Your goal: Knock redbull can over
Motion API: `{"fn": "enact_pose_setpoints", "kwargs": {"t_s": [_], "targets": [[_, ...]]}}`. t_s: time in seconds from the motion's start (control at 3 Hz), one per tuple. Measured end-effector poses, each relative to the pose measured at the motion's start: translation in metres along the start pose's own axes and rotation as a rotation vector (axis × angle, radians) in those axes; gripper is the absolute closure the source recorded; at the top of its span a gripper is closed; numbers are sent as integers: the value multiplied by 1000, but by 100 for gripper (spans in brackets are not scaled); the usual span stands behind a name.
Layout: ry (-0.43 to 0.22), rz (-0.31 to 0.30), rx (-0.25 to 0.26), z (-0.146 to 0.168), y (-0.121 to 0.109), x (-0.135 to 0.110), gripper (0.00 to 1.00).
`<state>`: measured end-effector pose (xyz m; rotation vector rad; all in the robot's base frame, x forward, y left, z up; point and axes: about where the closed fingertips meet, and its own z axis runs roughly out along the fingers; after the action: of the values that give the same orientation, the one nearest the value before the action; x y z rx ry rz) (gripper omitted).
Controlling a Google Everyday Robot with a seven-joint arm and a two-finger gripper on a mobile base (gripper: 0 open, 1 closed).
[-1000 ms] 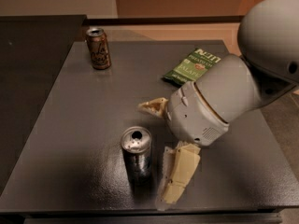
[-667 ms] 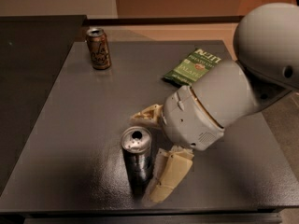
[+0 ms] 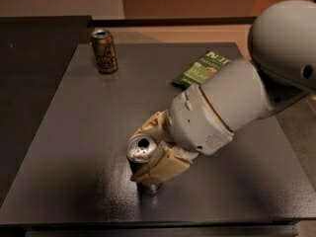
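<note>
Redbull can [image 3: 141, 148]: is being seen upright at the near middle of the desk [image 3: 84, 132], not yet toppled.
End effector [image 3: 138, 154]: is being closed, straddling the can.
Progress: contact apparently being made; tipping is being judged undone.
Far: brown can [image 3: 104, 51], green packet [image 3: 197, 70].

Pretty dim overall, warm indoor light from above. Dark grey table [image 3: 84, 132] has faint sheen near front edge, right by gripper [image 3: 139, 154] down at redbull can [image 3: 142, 148]. Can top catches bright glint. Pale arm [image 3: 232, 107] brightest thing, underside shaded. Shadow pools under it toward front right corner. Back left corner murky.
</note>
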<state>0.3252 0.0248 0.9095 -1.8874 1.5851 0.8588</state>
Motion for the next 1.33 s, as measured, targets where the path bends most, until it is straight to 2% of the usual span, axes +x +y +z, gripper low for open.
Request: {"fn": "enact_pose_setpoints", "kwargs": {"t_s": [0.33, 0.67, 1.0, 1.33], "targets": [[43, 17, 39, -13, -15, -9, 88], [143, -14, 103, -34, -42, -23, 100], [282, -86, 163, -46, -71, -30, 100], [437, -183, 194, -51, -93, -22, 100]]}}
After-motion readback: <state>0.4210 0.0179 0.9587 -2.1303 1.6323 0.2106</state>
